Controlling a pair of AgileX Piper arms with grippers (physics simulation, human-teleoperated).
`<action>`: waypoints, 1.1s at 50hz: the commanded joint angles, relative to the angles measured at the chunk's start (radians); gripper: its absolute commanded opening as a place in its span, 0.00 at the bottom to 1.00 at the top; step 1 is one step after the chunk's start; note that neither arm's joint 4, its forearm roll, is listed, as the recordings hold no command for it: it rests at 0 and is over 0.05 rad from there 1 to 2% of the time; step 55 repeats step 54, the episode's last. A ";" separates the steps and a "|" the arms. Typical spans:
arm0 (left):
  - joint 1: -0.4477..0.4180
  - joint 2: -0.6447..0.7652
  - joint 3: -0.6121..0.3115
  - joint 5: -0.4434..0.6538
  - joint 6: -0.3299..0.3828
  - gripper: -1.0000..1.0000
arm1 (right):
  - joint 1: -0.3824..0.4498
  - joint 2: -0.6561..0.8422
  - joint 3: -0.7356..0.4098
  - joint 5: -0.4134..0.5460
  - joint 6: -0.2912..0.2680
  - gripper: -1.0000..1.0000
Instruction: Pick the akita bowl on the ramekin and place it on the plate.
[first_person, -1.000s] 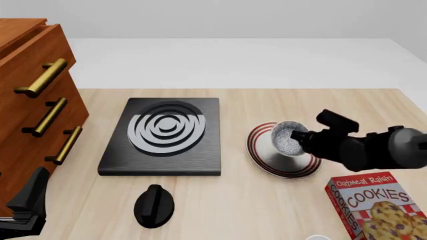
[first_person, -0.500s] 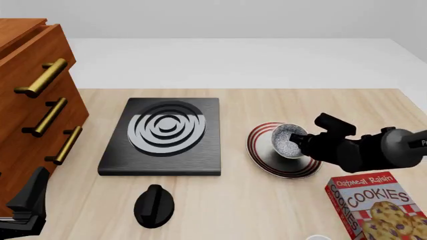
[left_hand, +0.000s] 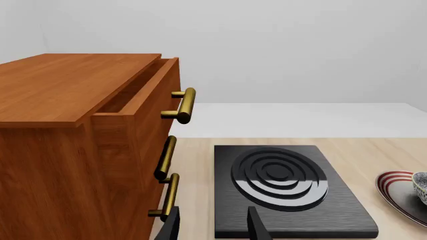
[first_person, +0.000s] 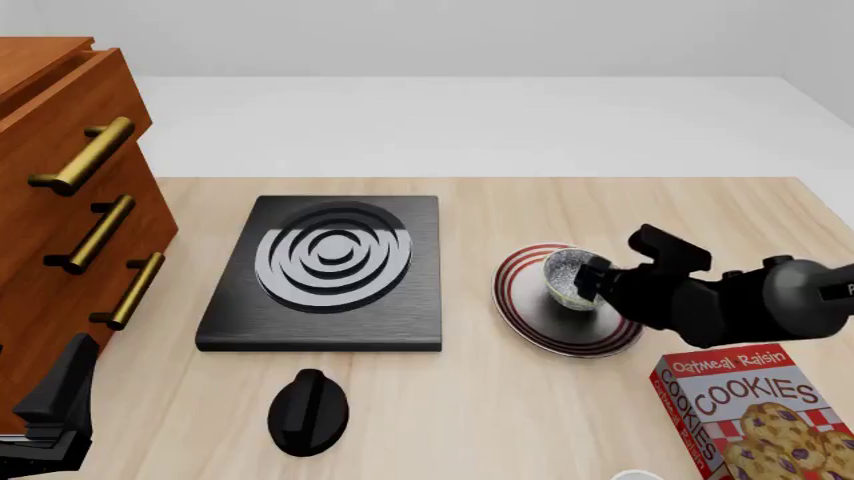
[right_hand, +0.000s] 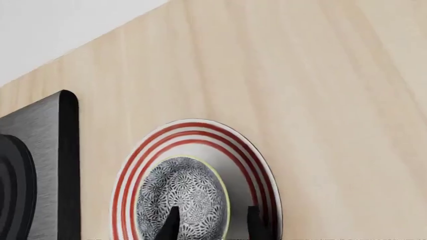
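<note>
The bowl (first_person: 571, 277) sits over the middle of the plate (first_person: 534, 325), just right of the burner (first_person: 331, 258), so the placing looks nearly done. The right gripper (right_hand: 211, 222) straddles its rim, probably clamped on it, though the contact is hidden. The left gripper (left_hand: 212, 226) idles apart near the drawers (left_hand: 87, 145).

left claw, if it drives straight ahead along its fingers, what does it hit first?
Most likely the black stove burner: in the left wrist view, the left claw points at its near edge. The wooden drawer cabinet sits beside that line. Depth is unclear.
</note>
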 joint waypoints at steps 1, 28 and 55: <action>0.000 0.000 0.000 0.000 0.000 1.00 | 0.007 -0.034 0.012 0.005 0.014 1.00; 0.000 0.000 0.000 0.000 0.000 1.00 | 0.025 -0.917 0.090 0.530 -0.041 1.00; 0.000 0.000 0.000 0.000 0.000 1.00 | 0.012 -1.767 -0.438 1.483 -0.170 1.00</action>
